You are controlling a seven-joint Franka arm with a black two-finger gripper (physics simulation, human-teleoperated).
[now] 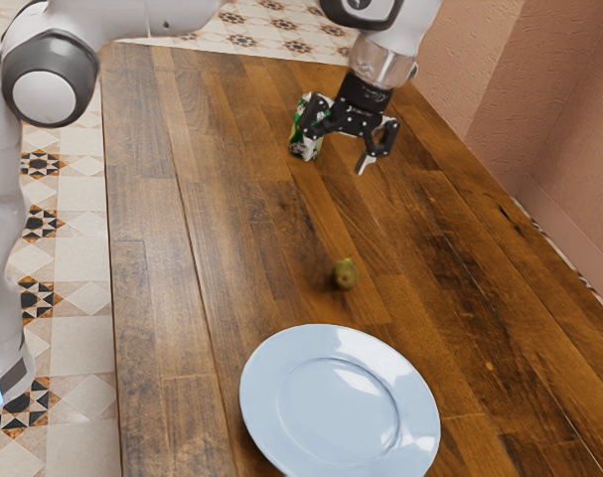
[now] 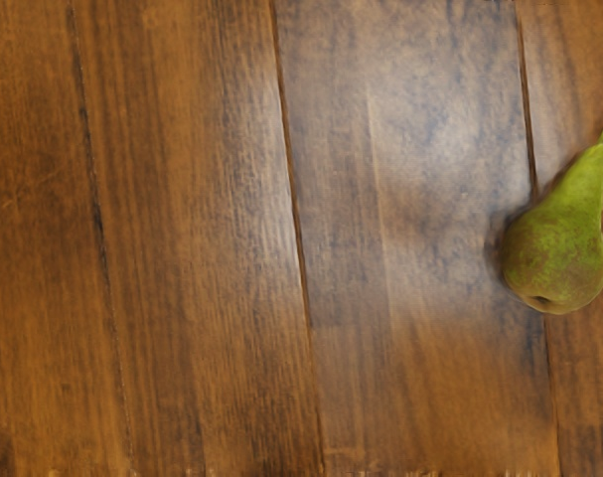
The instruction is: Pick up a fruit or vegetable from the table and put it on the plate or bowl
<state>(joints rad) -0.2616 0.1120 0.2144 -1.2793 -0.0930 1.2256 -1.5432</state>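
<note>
Nearest the camera, a pale blue round ceramic plate (image 1: pixel 266 393) is sitting on the dark brown plank table (image 1: pixel 182 248) with nothing on it. Just beyond it, a small green speckled pear (image 1: pixel 346 273) is lying on its side on the wood, close to the plate's far edge but apart from it.

You are holding the black two-finger gripper (image 1: pixel 376 156) raised over the far part of the table, with its jaws standing apart and nothing between them. A green and white drink can (image 1: pixel 306 129) is standing just beside the gripper, toward the exterior view's left.

Here is what you are working from: the pear is lying on the near side of the jaws, slightly toward the exterior view's left, and well below them. In the wrist view the pear (image 2: pixel 557 248) is sitting off to the side rather than under the hand, its long axis running roughly along the planks, stem end slanting a little off the grain.

You are probably needing to come nearer and down, closing across the fat belly.
</note>
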